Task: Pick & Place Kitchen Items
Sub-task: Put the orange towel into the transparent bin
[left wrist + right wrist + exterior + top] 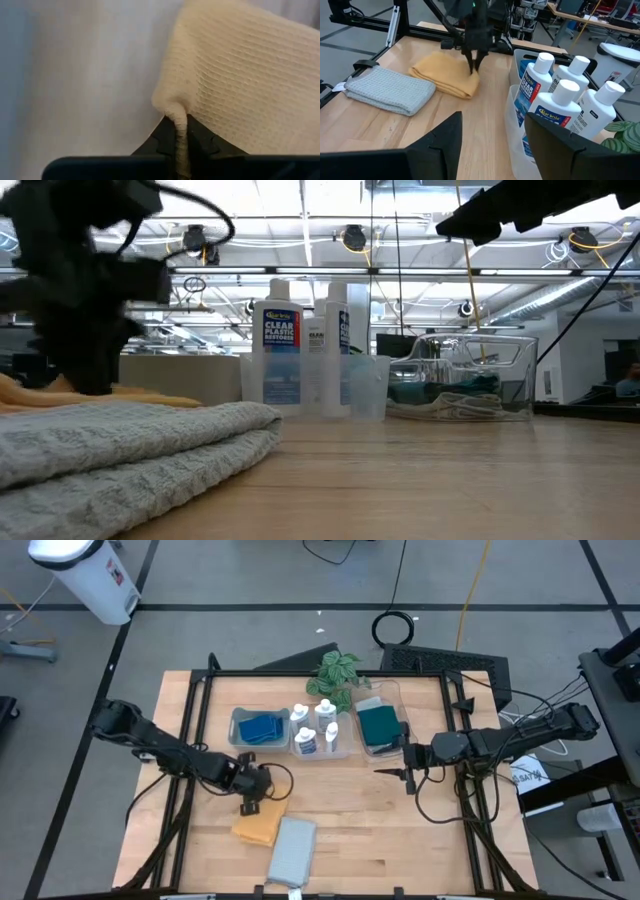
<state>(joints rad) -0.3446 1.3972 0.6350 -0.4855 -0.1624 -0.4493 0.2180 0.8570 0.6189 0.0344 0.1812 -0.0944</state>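
An orange folded cloth [260,829] lies flat on the table near the front, with a pale grey-blue folded cloth [292,851] beside it. My left gripper [250,804] stands over the orange cloth's far edge, shut on it. My right gripper [405,772] hangs open and empty in front of the bins, and its fingers show in its own wrist view [492,145]. Blue sponges [258,727], white squeeze bottles [318,733] and a dark green cloth [379,725] sit in clear bins at the back. My left gripper pinches a bunched-up fold [179,129] at the orange cloth's far edge [472,76] between its two fingers. The fingers come from above, pointing down. The rest of the cloth lies on the table, with only the pinched bit raised.
Three clear bins [345,748] stand in a row at the back centre, with a green leafy plant [336,674] behind them. Black frame rails [190,730] run along the table's left and right sides. Bare wood [400,840] lies at the front right.
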